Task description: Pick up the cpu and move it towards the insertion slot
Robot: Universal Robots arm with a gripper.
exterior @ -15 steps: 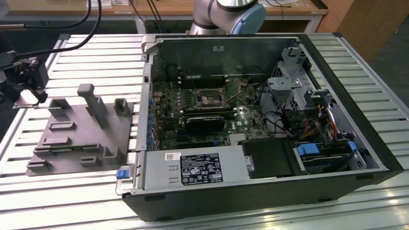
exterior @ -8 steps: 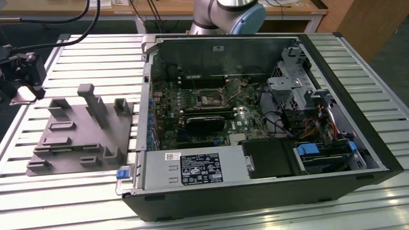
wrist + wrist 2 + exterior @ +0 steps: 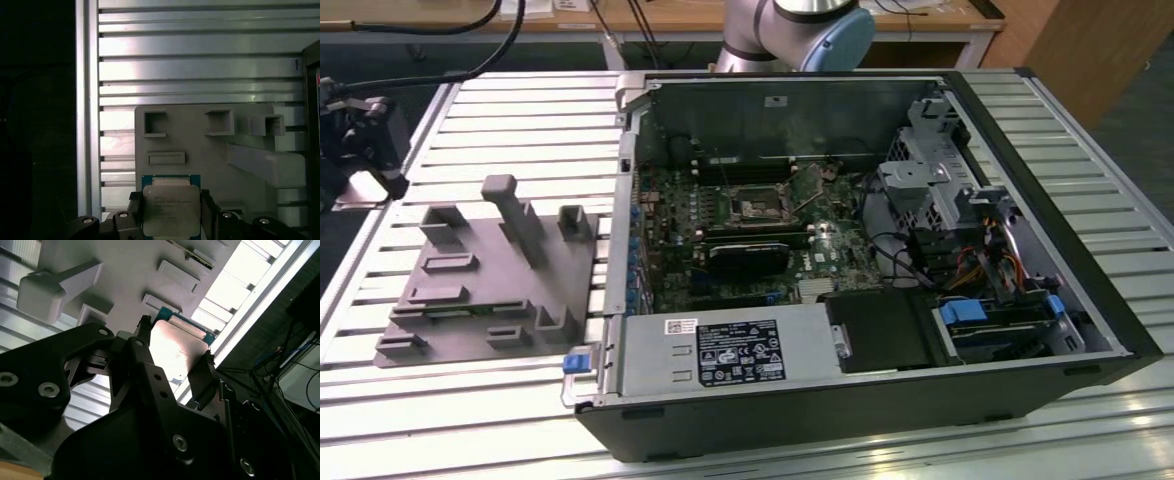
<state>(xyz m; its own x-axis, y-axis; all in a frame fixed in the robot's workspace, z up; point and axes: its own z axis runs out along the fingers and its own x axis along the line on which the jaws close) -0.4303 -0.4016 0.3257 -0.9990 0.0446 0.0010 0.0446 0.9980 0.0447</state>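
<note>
The cpu (image 3: 171,211) is a flat square chip with a silver-grey top and a teal rim. It sits between the two black fingers of my gripper (image 3: 171,204), which is shut on its opposite edges. In the second wrist view the cpu (image 3: 177,347) shows pale between the fingertips of the gripper (image 3: 176,340), held well above the grey fixture (image 3: 125,265). In the exterior view my gripper (image 3: 358,150) hangs at the far left, over the table's edge. The insertion slot (image 3: 758,208), a shiny square frame with a dark centre, lies on the motherboard inside the open computer case.
The grey fixture (image 3: 480,290) with upright posts stands on the slatted metal table (image 3: 520,120) between my gripper and the case. The case wall (image 3: 624,200) rises beside the fixture. Inside are a long black card (image 3: 747,258), cables (image 3: 974,260) and a blue-tabbed drive bay (image 3: 987,320).
</note>
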